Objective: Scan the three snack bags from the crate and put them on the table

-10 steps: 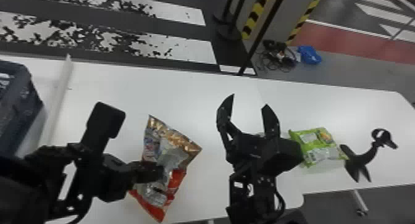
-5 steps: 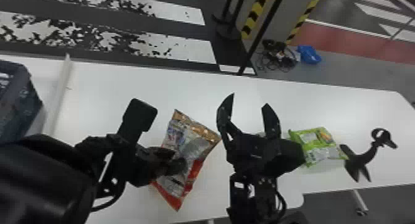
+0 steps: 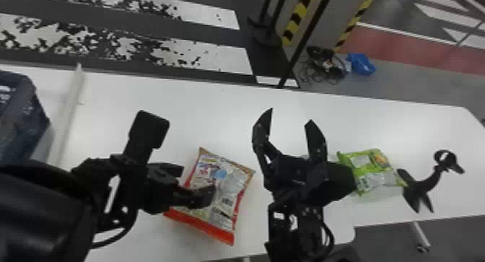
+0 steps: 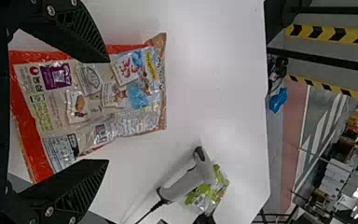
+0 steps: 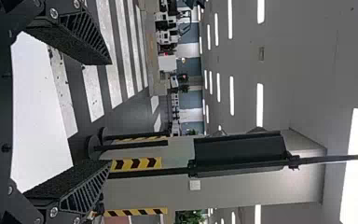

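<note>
In the head view my left gripper [image 3: 197,182] is over a red-and-silver snack bag [image 3: 223,192] on the white table. Its two fingers stand apart in the left wrist view, where the left gripper [image 4: 108,111] has the same bag [image 4: 93,100] beneath and between them, not pinched. My right gripper [image 3: 290,116] is open above the table's middle; the right gripper [image 5: 111,112] has nothing between its fingers. A green snack bag [image 3: 375,171] lies right of it. A grey handheld scanner [image 4: 186,179] appears beside the green bag [image 4: 209,191] in the left wrist view.
The dark blue crate [image 3: 21,117] stands at the table's left end, its inside out of sight. A raised white strip [image 3: 68,113] runs beside it. Past the green bag sits a black curved stand [image 3: 429,182]. Posts and cables are on the floor behind.
The red-and-silver bag first travelled right in my left gripper. Those fingers have since opened and let it go, and it has settled flatter on the table. My right arm has kept still.
</note>
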Motion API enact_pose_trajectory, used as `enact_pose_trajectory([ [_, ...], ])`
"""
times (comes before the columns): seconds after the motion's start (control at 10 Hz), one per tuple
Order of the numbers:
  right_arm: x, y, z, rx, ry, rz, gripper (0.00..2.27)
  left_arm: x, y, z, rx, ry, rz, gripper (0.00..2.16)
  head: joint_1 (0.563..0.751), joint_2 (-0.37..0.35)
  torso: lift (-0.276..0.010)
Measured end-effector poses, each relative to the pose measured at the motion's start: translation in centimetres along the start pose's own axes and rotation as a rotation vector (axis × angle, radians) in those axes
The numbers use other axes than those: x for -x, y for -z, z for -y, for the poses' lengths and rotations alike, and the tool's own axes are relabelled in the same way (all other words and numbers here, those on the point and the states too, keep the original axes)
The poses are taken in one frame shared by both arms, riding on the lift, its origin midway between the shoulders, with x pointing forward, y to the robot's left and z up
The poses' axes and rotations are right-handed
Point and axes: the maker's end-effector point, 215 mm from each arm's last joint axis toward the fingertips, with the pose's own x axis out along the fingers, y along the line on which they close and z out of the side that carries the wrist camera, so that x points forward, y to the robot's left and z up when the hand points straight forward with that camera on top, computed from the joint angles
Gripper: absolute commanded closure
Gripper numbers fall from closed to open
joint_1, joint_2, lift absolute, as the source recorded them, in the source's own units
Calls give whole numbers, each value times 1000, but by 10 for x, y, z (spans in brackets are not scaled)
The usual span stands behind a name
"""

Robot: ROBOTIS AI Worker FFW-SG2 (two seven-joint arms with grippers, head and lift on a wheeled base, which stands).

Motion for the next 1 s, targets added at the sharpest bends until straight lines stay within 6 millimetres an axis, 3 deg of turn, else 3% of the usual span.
enact_pose_trajectory([
  [0.2, 0, -3, 1, 1, -5, 10, 140, 47, -15, -48, 51, -104, 107, 29, 695, -327, -94],
  [0.4, 2, -1, -6, -5, -21, 5, 140, 101, -22, -107, 91, -261, 236, 36, 695, -239, -94],
  [0.6, 7, 4, -14, -6, -40, -8, 140, 165, -59, -156, 6, -466, 484, 56, 695, -114, -94],
  [0.8, 16, 19, -28, 4, -80, -53, 140, 212, -77, -170, -64, -551, 652, 60, 695, -53, -94],
  [1.0, 33, 44, -46, 38, -124, -130, 140, 232, -68, -175, -78, -600, 690, 56, 695, 13, -94],
])
